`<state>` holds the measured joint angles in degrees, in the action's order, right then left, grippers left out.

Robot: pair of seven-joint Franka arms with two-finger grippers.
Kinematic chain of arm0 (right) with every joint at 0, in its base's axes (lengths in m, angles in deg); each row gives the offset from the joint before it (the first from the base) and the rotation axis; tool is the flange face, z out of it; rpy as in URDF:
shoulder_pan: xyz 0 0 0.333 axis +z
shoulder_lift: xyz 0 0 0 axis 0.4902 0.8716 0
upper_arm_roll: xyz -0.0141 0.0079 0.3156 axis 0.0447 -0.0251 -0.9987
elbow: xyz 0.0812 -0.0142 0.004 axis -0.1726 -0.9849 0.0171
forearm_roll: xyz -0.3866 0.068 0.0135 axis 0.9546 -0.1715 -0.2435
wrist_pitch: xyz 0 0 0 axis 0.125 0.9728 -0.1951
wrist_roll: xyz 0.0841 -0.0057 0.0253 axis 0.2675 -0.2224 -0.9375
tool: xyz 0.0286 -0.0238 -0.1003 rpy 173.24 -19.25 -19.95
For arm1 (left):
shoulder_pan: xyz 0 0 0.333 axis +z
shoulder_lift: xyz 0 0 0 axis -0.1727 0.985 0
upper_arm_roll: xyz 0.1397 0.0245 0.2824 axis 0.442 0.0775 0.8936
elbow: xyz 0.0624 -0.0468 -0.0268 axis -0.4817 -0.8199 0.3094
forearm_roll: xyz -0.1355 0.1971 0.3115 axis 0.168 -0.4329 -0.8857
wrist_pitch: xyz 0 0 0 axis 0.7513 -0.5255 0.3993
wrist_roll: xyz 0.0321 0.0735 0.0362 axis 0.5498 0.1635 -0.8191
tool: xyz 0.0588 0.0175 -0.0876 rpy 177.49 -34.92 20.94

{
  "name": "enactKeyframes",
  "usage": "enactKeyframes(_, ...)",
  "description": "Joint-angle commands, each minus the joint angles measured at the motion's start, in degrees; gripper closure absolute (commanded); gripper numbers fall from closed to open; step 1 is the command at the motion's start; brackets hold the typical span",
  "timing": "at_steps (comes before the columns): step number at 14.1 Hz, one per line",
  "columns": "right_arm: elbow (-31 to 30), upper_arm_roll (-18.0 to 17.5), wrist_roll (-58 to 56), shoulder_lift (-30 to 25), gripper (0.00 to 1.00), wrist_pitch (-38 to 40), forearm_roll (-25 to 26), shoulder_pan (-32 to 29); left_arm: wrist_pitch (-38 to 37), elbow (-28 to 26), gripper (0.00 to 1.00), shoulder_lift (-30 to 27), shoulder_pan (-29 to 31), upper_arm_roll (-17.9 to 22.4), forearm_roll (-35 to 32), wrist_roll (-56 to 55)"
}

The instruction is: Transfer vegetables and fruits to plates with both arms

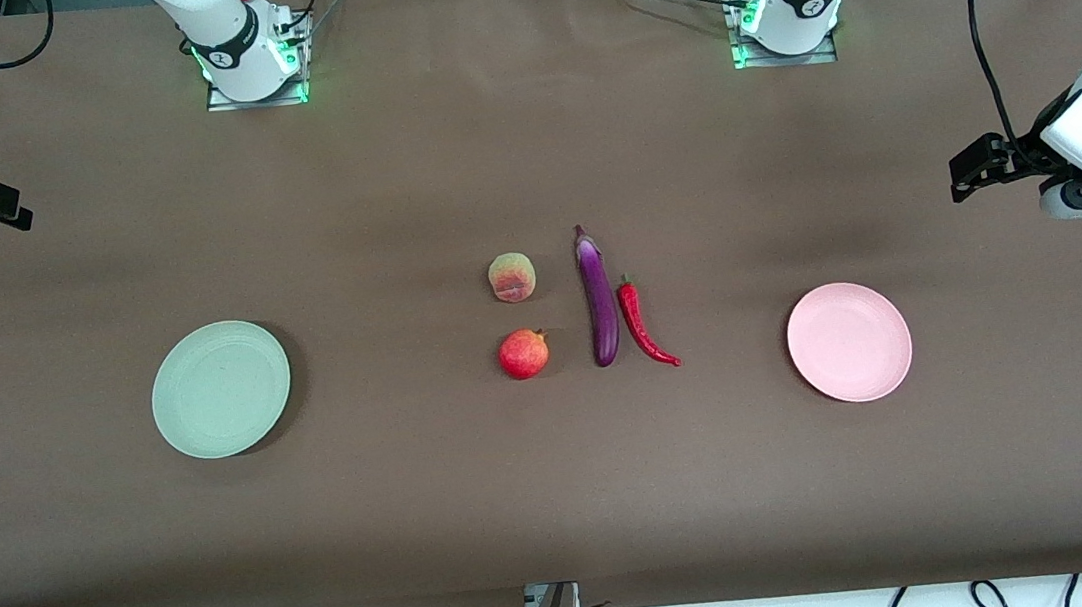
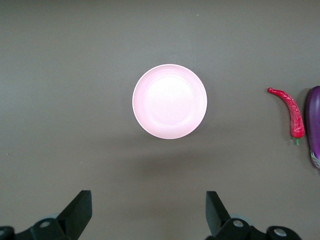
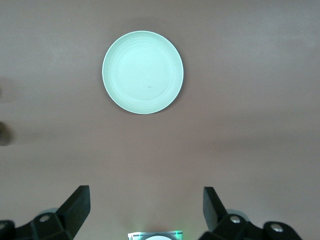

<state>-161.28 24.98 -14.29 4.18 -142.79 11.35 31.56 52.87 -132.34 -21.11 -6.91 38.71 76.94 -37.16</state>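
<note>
On the brown worktop (image 1: pixel 561 492) a pale green plate (image 1: pixel 221 388) lies toward the right arm's end and a pink plate (image 1: pixel 849 341) toward the left arm's. Between them the glossy purple eggplant (image 1: pixel 598 297) lies lengthwise, stem away from the front camera, the curved red chili (image 1: pixel 644 325) beside it, with the peach (image 1: pixel 511 277) and pomegranate (image 1: pixel 523 354) alongside. The left hand (image 2: pixel 147 215) and right hand (image 3: pixel 146 212) wait high, fingers spread wide.

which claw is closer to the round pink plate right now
Left. The open left claw hangs over the table at the left arm's end, close to the round matte pink plate. The open right claw waits over the right arm's end, near the pale green plate.
</note>
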Motion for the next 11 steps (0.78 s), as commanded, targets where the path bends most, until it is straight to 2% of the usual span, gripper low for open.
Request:
enactKeyframes(1,0.52,-0.08,-1.01,0.26,0.0,-0.22,-0.05,-0.27,-1.46,2.05,0.0,0.77,0.22,-0.32,-0.24,1.02)
enactKeyframes(11,0.52,-0.08,-1.09,0.34,0.0,-0.57,-0.14,-0.36,-3.21,2.14,0.0,0.77,-0.21,-0.32,-0.24,0.94)
